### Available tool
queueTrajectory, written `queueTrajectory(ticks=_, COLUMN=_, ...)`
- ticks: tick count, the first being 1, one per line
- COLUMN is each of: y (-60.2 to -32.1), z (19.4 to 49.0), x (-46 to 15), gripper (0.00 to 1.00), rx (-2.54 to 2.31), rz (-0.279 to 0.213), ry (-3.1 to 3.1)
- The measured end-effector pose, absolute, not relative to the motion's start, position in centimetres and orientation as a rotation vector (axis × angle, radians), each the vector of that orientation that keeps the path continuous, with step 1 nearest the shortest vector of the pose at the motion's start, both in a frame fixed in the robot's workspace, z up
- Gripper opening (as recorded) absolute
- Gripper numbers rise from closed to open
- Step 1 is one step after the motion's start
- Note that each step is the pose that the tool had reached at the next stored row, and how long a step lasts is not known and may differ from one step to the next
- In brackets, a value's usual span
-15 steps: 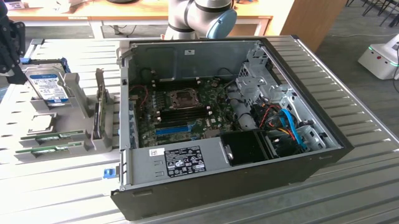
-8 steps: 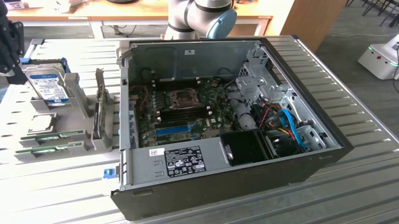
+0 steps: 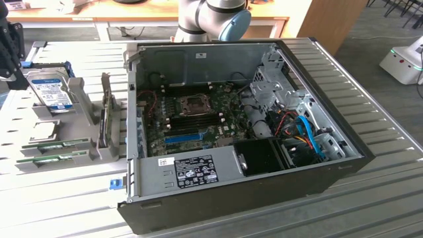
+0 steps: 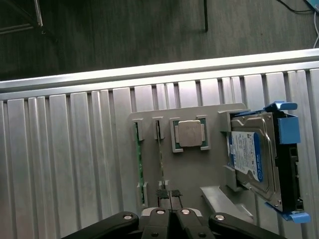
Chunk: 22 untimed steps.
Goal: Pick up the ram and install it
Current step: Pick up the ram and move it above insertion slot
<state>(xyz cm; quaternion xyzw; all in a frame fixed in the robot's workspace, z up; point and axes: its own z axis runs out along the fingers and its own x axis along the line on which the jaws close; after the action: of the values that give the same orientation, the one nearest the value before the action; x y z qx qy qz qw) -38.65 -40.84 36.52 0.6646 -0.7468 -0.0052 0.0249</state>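
**Desk:** What does the ram look like on the worktop (image 3: pixel 66 208)?

**Photographer:** There are two long, thin green boards, seen edge-on from the wrist view. One ram stick (image 4: pixel 140 164) stands in a slot at one end of a grey holder (image 4: pixel 199 174). The second ram stick (image 4: pixel 160 154) stands just beside it, parallel, in its own slot. In the exterior view, pale label patches show along their green faces.

**Desk:** Where do they sit against the rest?

**Photographer:** Both sit in the holder, outside the open computer case (image 3: pixel 231 208) and to the exterior view's left of it. A processor chip (image 4: pixel 190 133) lies in a square recess between the sticks and a hard drive (image 4: pixel 249 154). The drive has a blue-and-white label and is held in a blue bracket (image 4: pixel 287 129) at the holder's other end.

**Desk:** And the hand?

**Photographer:** The hand (image 4: pixel 168 195) hovers above the holder, near the end of the second ram stick. Its fingers are pressed together with nothing between them.

**Desk:** The count?

**Photographer:** Two ram sticks, one processor chip, one hard drive, one holder, one case and one hand. Inside the case, one motherboard (image 3: pixel 218 111) carries one long blue slot (image 3: pixel 182 138).
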Motion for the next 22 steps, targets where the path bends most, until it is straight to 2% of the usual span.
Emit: queueTrajectory(ticks=22, y=-40.84, z=36.52, x=-38.65, gripper=0.11, rx=2.097, rz=-0.010, ry=-2.294)
